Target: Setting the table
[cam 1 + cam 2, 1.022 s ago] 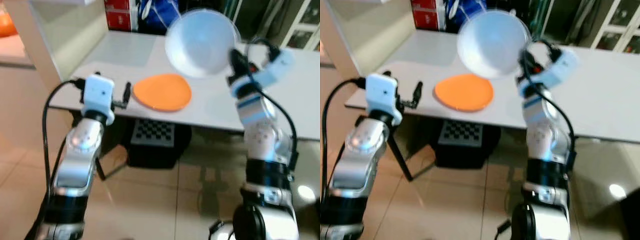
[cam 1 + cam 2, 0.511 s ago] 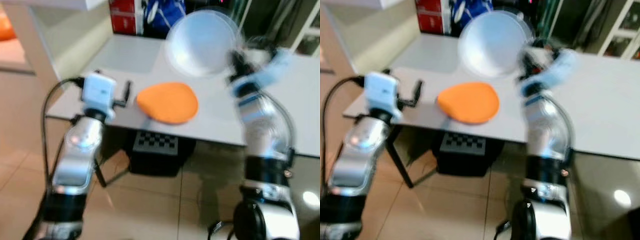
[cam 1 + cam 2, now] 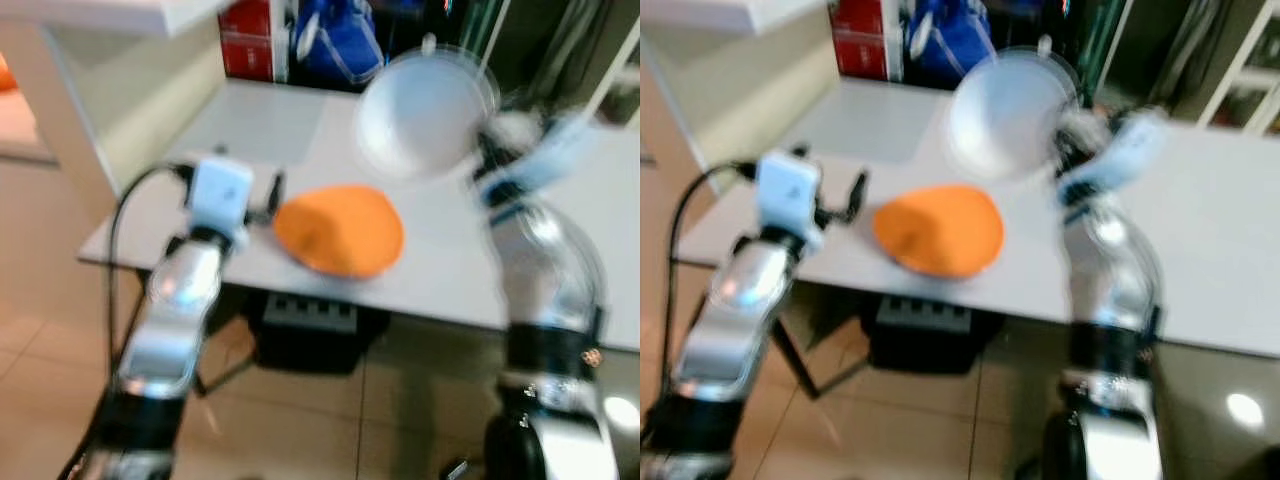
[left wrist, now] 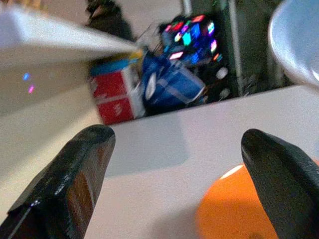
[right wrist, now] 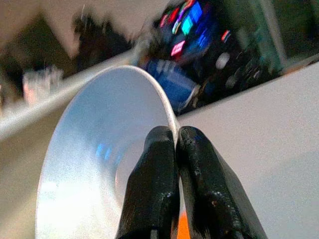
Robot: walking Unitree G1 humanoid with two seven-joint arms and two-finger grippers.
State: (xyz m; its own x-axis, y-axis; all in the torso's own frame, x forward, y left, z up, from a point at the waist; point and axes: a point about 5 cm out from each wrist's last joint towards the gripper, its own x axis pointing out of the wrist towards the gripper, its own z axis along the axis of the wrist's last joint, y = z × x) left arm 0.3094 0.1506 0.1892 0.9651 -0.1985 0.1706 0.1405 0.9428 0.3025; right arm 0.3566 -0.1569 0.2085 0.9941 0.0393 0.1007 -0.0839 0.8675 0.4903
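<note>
- Beige floor tiles [image 3: 300, 410] lie below me, and a pale grey tabletop [image 3: 260, 120] stretches ahead, both blurred in my head views.
- Behind the tabletop's far edge stand a red box [image 3: 248, 40] and a blue bag [image 3: 340, 45]; through my left wrist camera I also make out small coloured lights [image 4: 192, 37] in the dark beyond them.
- An orange plate [image 3: 340, 230] rests on the tabletop near its front edge, between my two arms.
- Under the tabletop, below the plate, sits a dark item with a checkered top [image 3: 310, 310]; I cannot tell what it is.
- My right end effector [image 5: 175, 144] is raised above the tabletop, its two black fingers pinched tight on the rim of a white bowl [image 3: 425, 110].
- That bowl is in the air, tilted on its side, above and beyond the orange plate and apart from it.
- My left end effector [image 4: 184, 169] is held at the front edge of the tabletop, just beside the orange plate, fingers spread wide with nothing between them.
- From my left wrist camera the plate's edge shows beside one fingertip [image 4: 279, 164], and the bowl's rim sits high up.
</note>
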